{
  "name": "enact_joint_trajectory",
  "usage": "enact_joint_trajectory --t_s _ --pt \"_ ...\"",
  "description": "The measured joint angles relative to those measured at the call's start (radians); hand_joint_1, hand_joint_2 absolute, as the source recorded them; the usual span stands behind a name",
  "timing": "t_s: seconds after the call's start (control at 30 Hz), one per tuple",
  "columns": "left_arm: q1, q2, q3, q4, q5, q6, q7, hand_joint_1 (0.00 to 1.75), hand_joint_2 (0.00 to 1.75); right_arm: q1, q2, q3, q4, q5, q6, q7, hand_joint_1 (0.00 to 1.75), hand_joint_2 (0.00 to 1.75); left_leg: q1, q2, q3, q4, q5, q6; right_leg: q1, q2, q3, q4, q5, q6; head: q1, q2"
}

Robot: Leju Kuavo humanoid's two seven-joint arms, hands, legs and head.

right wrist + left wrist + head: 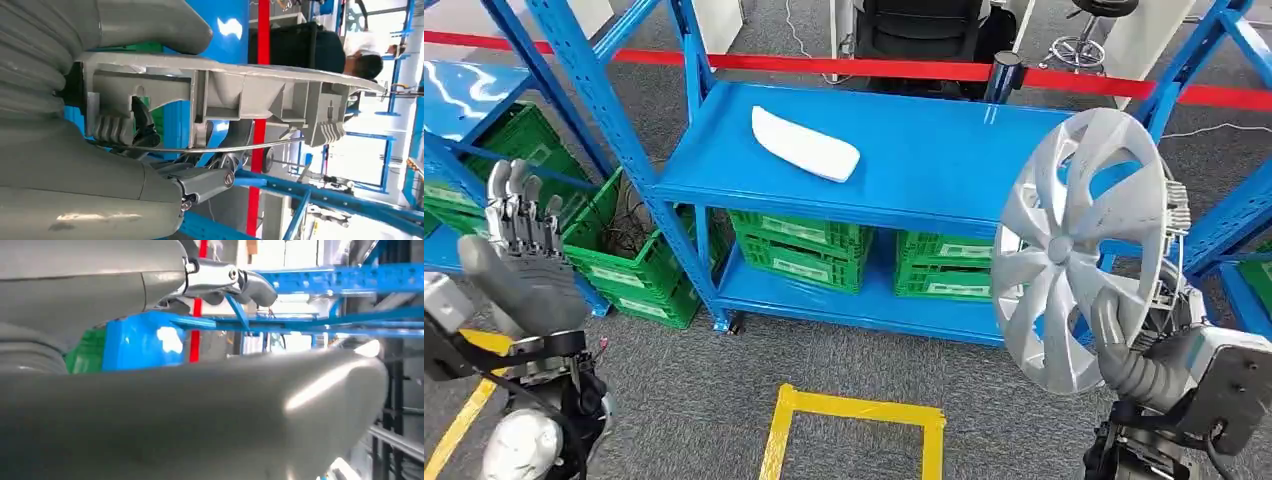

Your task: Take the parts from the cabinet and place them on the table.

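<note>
My right hand was clamped on the rim of the silver hubcap, thumb across the face and fingers behind, holding it upright out in front of me, short of the blue shelf beyond it. In the right wrist view the hubcap showed thin moulded plastic with ribs, clips and a wire retaining ring at the back. I judged it light and fairly stiff, but springy at the edge and brittle at those clips. Its painted face looked slick, so the rim, with fingers hooked behind a rib, seemed the safest place to hold; squeezing a spoke might have cracked it.

My left hand stood raised off to the side with its fingers straight and apart, holding nothing.

A white curved part lay on the shelf top, ahead of both hands; possibly a trim cover, though I could not tell for sure. It looked smooth and light, best taken across its narrow width.
</note>
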Motion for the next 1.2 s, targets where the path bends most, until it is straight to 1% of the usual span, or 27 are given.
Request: enact_joint_trajectory --t_s 0.1,0.13,0.17,0.2,0.27,0.3,0.33,0.37,0.4,0.43,0.47,0.5,0.6,0.63,0.67,0.7,0.77,0.8,0.83,0.87,0.9,0.97,1.0,1.03,1.13,1.17,1.2 --pt "-0.001 0.002 0.002 -0.001 -0.002 0.0 -0.002 0.0 0.0 0.0 -0.002 0.001 0.0 -0.002 0.0 -0.002 1.75 1.75 -0.004 -0.004 -0.008 0.003 0.011 0.013 -0.007 -0.002 -0.005 -0.004 0.013 0.019 -0.002 0.0" --pt "-0.001 0.001 0.002 -0.001 -0.003 0.0 -0.002 0.0 0.0 -0.001 -0.003 0.001 0.0 -0.003 0.0 -0.002 1.75 1.75 0.005 -0.002 -0.009 -0.01 0.021 0.019 -0.003 -0.001 -0.007 0.001 0.013 0.023 -0.002 0.0" --pt "-0.003 0.001 0.002 -0.001 -0.003 0.0 -0.001 0.0 0.0 0.001 -0.005 0.002 0.0 -0.003 0.0 -0.002 1.75 1.75 0.008 -0.001 -0.009 -0.013 0.028 0.022 -0.006 0.003 -0.03 0.015 -0.008 0.029 -0.002 0.0" --pt "-0.003 0.002 0.002 -0.002 -0.004 0.0 -0.001 0.0 0.0 -0.001 -0.007 0.002 0.0 -0.004 0.0 -0.002 1.75 1.75 0.01 -0.001 -0.014 -0.013 0.032 0.026 -0.007 0.003 -0.045 0.065 -0.052 0.036 0.008 0.0" --pt "-0.001 0.002 0.002 -0.001 -0.005 -0.001 0.0 0.0 0.0 -0.004 -0.01 0.003 0.0 -0.005 0.0 -0.002 1.75 1.75 0.009 -0.001 -0.03 -0.01 0.04 0.028 -0.016 0.003 -0.102 0.232 -0.14 0.046 0.025 0.0" --pt "-0.001 0.002 0.002 -0.001 -0.006 -0.001 -0.001 0.0 0.0 -0.004 -0.01 0.004 0.0 -0.006 0.0 -0.002 1.75 1.75 0.009 -0.001 -0.039 -0.007 0.044 0.028 -0.018 0.003 -0.122 0.292 -0.161 0.048 0.026 0.0" --pt "-0.001 0.002 0.002 -0.001 -0.006 -0.001 0.0 0.0 0.0 -0.003 -0.01 0.004 0.0 -0.007 0.0 -0.002 1.75 1.75 0.009 -0.002 -0.045 -0.004 0.046 0.027 -0.019 0.003 -0.121 0.306 -0.16 0.049 0.029 0.0" --pt "0.0 0.002 0.002 -0.001 -0.006 -0.001 0.0 0.0 0.0 -0.003 -0.01 0.004 0.0 -0.008 0.0 -0.002 1.75 1.75 0.009 -0.002 -0.053 0.001 0.048 0.026 -0.021 0.002 -0.095 0.27 -0.135 0.05 0.034 0.0" --pt "0.0 0.002 0.002 -0.001 -0.007 -0.001 0.0 0.0 0.0 -0.004 -0.01 0.005 0.0 -0.008 0.0 -0.002 1.75 1.75 0.01 -0.003 -0.057 0.006 0.05 0.024 -0.022 0.002 -0.052 0.198 -0.101 0.049 0.037 0.0" --pt "0.0 0.002 0.002 -0.001 -0.007 -0.002 0.0 0.0 0.0 -0.005 -0.011 0.005 0.0 -0.008 0.0 -0.002 1.75 1.75 0.01 -0.003 -0.059 0.01 0.05 0.023 -0.023 0.002 0.007 0.098 -0.061 0.046 0.04 0.0" --pt "0.0 0.002 0.002 -0.001 -0.007 -0.003 0.0 0.0 0.0 -0.007 -0.012 0.005 0.0 -0.01 0.0 -0.002 1.75 1.75 0.01 -0.003 -0.061 0.013 0.051 0.02 -0.022 0.003 0.043 0.018 -0.061 0.043 0.043 0.0" --pt "-0.001 0.002 0.003 -0.002 -0.007 -0.004 0.0 0.0 0.0 -0.008 -0.013 0.006 0.001 -0.011 0.0 -0.003 1.75 1.75 0.004 -0.004 -0.069 0.014 0.056 0.012 -0.017 0.004 0.065 0.004 -0.073 0.04 0.043 0.0" --pt "-0.001 0.003 0.005 -0.002 -0.006 -0.008 0.001 0.0 0.0 -0.01 -0.015 0.006 0.0 -0.013 0.0 -0.008 1.75 1.75 0.009 -0.003 -0.079 0.011 0.073 -0.009 -0.011 0.007 0.052 0.006 -0.059 0.022 0.039 0.0" --pt "-0.001 0.003 0.006 -0.003 -0.006 -0.008 0.0 0.0 0.0 -0.01 -0.015 0.007 0.0 -0.014 0.0 -0.008 1.75 1.75 0.008 -0.004 -0.079 0.011 0.078 -0.015 -0.014 0.006 0.051 -0.003 -0.05 0.01 0.039 0.0" --pt "0.0 0.005 0.008 -0.003 -0.006 -0.008 0.0 0.0 0.0 -0.01 -0.015 0.007 0.0 -0.014 0.0 -0.008 1.75 1.75 0.009 -0.003 -0.095 0.023 0.057 -0.017 -0.02 0.0 0.052 -0.009 -0.042 0.001 0.037 0.0" --pt "-0.001 0.007 0.008 -0.003 -0.005 -0.008 0.001 0.0 0.0 -0.011 -0.015 0.007 0.0 -0.014 0.0 -0.008 1.75 1.75 0.008 -0.002 -0.112 0.066 0.015 -0.02 -0.019 0.0 0.047 -0.011 -0.037 -0.005 0.03 0.0" --pt "0.0 0.008 0.01 -0.003 -0.005 -0.008 0.001 0.0 0.0 -0.011 -0.015 0.007 0.0 -0.014 0.0 -0.008 1.75 1.75 0.008 -0.002 -0.175 0.238 -0.075 -0.023 -0.016 0.0 0.03 -0.008 -0.026 -0.012 0.015 0.0" --pt "0.001 0.008 0.01 -0.003 -0.005 -0.008 0.001 0.0 0.0 -0.011 -0.015 0.007 0.0 -0.014 0.0 -0.008 1.75 1.75 0.008 -0.002 -0.204 0.314 -0.104 -0.025 -0.013 0.0 0.019 -0.006 -0.02 -0.013 0.011 0.0" --pt "0.001 0.008 0.01 -0.003 -0.005 -0.008 0.001 0.0 0.0 -0.01 -0.015 0.007 0.0 -0.015 0.0 -0.008 1.75 1.75 0.008 -0.002 -0.209 0.343 -0.109 -0.024 -0.011 0.0 0.011 -0.005 -0.016 -0.014 0.008 0.0" --pt "0.002 0.008 0.011 -0.003 -0.005 -0.008 0.001 0.0 0.0 -0.01 -0.015 0.007 0.0 -0.015 0.0 -0.008 1.75 1.75 0.008 -0.002 -0.191 0.327 -0.099 -0.02 -0.008 0.0 0.004 -0.004 -0.011 -0.014 0.005 0.0" --pt "0.002 0.008 0.012 -0.003 -0.005 -0.008 0.001 0.0 0.0 -0.01 -0.015 0.008 0.0 -0.015 0.0 -0.008 1.75 1.75 0.006 -0.002 -0.146 0.261 -0.07 -0.014 -0.005 0.0 -0.001 -0.004 -0.006 -0.014 0.0 0.0" --pt "0.0 0.008 0.015 -0.003 -0.005 -0.008 0.001 0.0 0.0 -0.01 -0.015 0.008 0.0 -0.015 0.0 -0.008 1.75 1.75 -0.003 -0.002 -0.015 0.06 -0.007 0.006 -0.001 0.002 -0.004 -0.003 0.001 -0.011 -0.008 0.0" --pt "-0.002 0.009 0.015 -0.003 -0.006 -0.008 0.001 0.0 0.0 -0.01 -0.015 0.008 0.0 -0.015 0.0 -0.008 1.75 1.75 -0.008 -0.001 0.013 0.007 -0.024 0.017 0.005 0.002 -0.008 -0.002 0.005 -0.006 -0.009 0.0" --pt "-0.003 0.009 0.015 -0.005 -0.009 -0.009 0.0 0.0 0.0 -0.012 -0.015 0.008 0.0 -0.015 0.0 -0.008 1.75 1.75 -0.008 -0.001 0.025 -0.006 -0.021 0.016 0.003 0.001 -0.014 0.002 0.009 -0.002 -0.007 0.0" --pt "-0.002 0.009 0.016 -0.006 -0.011 -0.008 0.002 0.0 0.0 -0.011 -0.015 0.01 0.0 -0.015 0.0 -0.007 1.75 1.75 -0.012 -0.003 0.012 -0.01 0.0 0.026 -0.001 0.0 -0.022 -0.001 0.028 0.017 -0.01 0.0" --pt "-0.003 0.009 0.016 -0.006 -0.011 -0.008 0.003 0.0 0.0 -0.01 -0.018 0.01 0.0 -0.015 0.0 -0.006 1.75 1.75 -0.002 -0.002 0.011 -0.017 0.01 0.03 -0.002 0.003 -0.03 0.003 0.02 0.021 -0.011 0.0" --pt "-0.003 0.009 0.016 -0.006 -0.011 -0.008 0.004 0.0 0.0 -0.011 -0.018 0.011 0.0 -0.015 0.0 -0.004 1.75 1.75 -0.002 0.0 0.003 -0.018 0.017 0.035 -0.003 0.004 -0.053 0.035 -0.022 0.029 -0.008 0.0"
